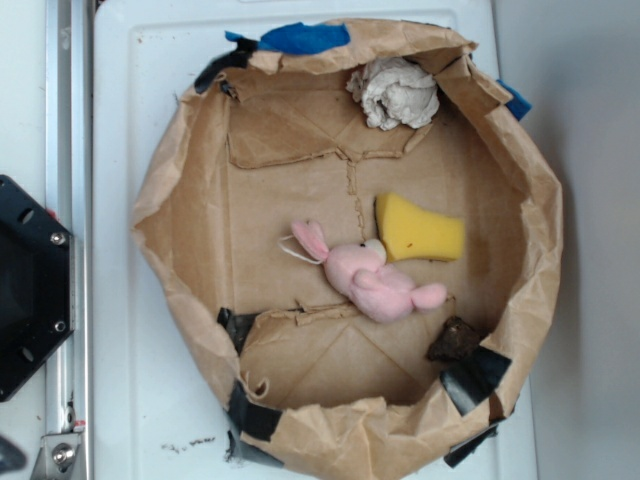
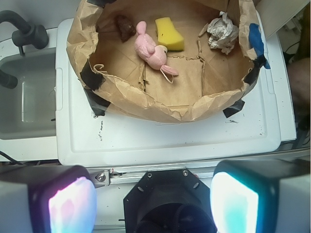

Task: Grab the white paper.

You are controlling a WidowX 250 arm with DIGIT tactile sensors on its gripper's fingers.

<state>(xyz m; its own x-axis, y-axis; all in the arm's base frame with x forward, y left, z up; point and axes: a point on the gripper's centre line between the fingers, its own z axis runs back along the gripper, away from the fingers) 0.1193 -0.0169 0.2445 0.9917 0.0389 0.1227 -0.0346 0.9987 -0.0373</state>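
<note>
No readable text or labels

pincer (image 2: 154, 204): grey fingers (image 2: 58, 201) | pads glowing pink, cyan; beside the rail: black screwed plate (image 1: 30, 290)

- Setting: staged robot test bench, not a home.
- White plastic work surface (image 2: 160, 141) carries a hand-made brown paper wall (image 1: 175, 200) patched with black tape (image 1: 255, 415).
- Metal rail (image 1: 68, 200) alongside.
- Grey sink basin (image 2: 29, 102) adjoining.

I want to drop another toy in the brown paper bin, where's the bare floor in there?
Bare floor: between the pink bunny and the taped wall, and beside the white paper. Crowded where bunny meets yellow sponge.
</note>
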